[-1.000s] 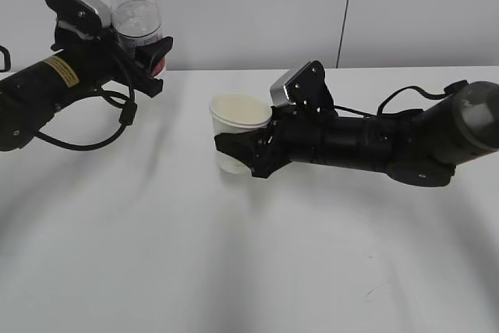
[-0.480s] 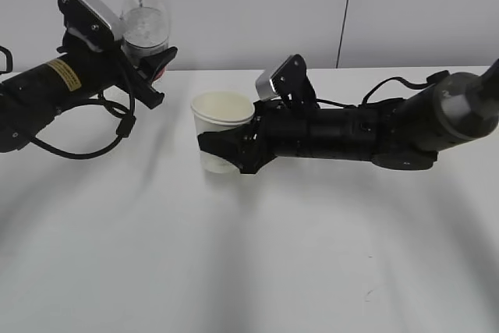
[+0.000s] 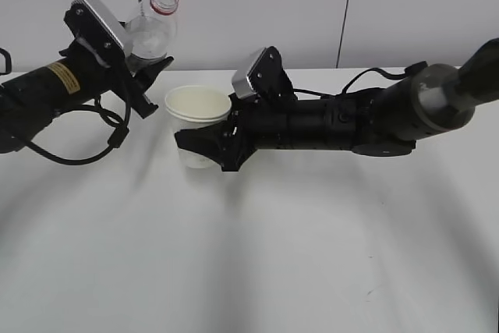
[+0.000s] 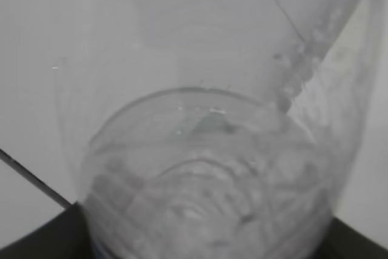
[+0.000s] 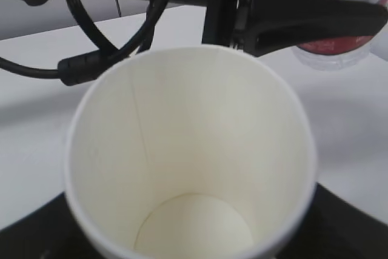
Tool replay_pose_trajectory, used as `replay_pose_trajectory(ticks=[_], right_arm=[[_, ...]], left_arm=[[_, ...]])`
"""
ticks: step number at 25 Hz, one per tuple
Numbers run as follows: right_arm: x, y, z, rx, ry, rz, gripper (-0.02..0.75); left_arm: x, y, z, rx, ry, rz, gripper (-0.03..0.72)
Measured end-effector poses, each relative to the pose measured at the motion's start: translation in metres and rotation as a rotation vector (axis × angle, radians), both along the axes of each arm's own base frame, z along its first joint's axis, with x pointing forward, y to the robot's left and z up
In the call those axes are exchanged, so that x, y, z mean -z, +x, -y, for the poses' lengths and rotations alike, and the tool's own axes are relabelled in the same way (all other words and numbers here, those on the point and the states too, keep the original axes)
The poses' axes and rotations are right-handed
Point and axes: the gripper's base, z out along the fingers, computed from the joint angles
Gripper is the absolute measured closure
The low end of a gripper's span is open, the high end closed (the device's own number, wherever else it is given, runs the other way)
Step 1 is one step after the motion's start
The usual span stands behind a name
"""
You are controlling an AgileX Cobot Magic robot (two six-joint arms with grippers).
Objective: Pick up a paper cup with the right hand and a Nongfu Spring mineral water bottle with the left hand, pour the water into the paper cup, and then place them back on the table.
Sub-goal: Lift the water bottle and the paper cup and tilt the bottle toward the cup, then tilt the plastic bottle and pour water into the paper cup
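Two gripped containers: empty paper cup in right gripper, tilted water bottle in left gripper.

A bare robot test bench, probably in a lab, is suggested by what is seen. A large plain white table is set against a plain pale wall, which is crossed by two thin dark near-vertical seams. Two black robot arms are laid out over the tabletop, with exposed cabling and a yellow label on one of them. No furnishings of a home or shop can be made out, though only a narrow part of the room is shown.
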Motion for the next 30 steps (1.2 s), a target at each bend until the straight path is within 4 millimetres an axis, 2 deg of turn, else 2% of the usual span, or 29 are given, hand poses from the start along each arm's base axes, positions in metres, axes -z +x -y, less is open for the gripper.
replay_pose_trajectory(ticks=[8,30], right_arm=[[-0.0048,0.0043,-0.0013,-0.002,-0.009,0.032,0.246],[-0.0085,0.0103,-0.0006,0.034,-0.021,0.087,0.246]], left_arm=[[0.0001,0.0023,-0.0094,-0.022,0.052,0.035,0.279],[0.0005,0.0006,-0.0069,0.019,0.255,0.176,0.28]])
